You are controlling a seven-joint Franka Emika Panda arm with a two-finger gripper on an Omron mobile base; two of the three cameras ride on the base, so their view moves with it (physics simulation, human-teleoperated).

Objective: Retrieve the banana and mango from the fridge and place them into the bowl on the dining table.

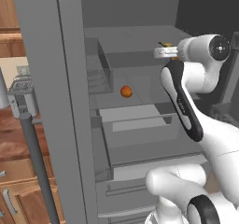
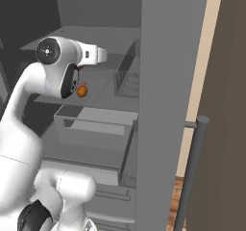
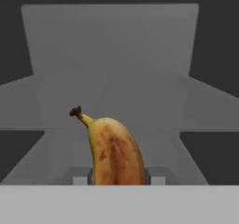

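- the fridge (image 1: 56,78) stands open, its grey door edge running down the left half of the left base view and the middle of the right base view, with a long dark bar handle (image 2: 192,172) at the lower right of the right base view.
- in the hand view the banana (image 3: 114,153) rises from the bottom centre, yellow with brown blotches, its dark stem tip pointing to the upper left; the two finger tips (image 3: 80,178) press against it on either side, so the gripper (image 3: 119,180) is pinching the banana.
- behind the banana in that view lies the grey fridge interior, a pale back wall at the top and a shelf surface sloping toward the camera.
- in the left base view the gripper (image 1: 164,52) sits at the upper right of the frame, inside the fridge, with a small yellow bit of the banana (image 1: 165,45) showing just above the white hand.
- the mango (image 1: 126,91) lies on a grey shelf near the centre of the left base view, lower and to the left of the hand, well apart from it.
- in the right base view the mango (image 2: 82,91) shows at the left centre, just beside the arm's dark panel below the wrist and partly behind it.
- a clear door bin (image 2: 127,76) hangs on the inside of the fridge door, upper centre of the right base view.
- a wide drawer (image 1: 140,125) sits pulled out below the mango's shelf.
- wooden cabinets (image 1: 18,199) fill the lower left of the left base view.
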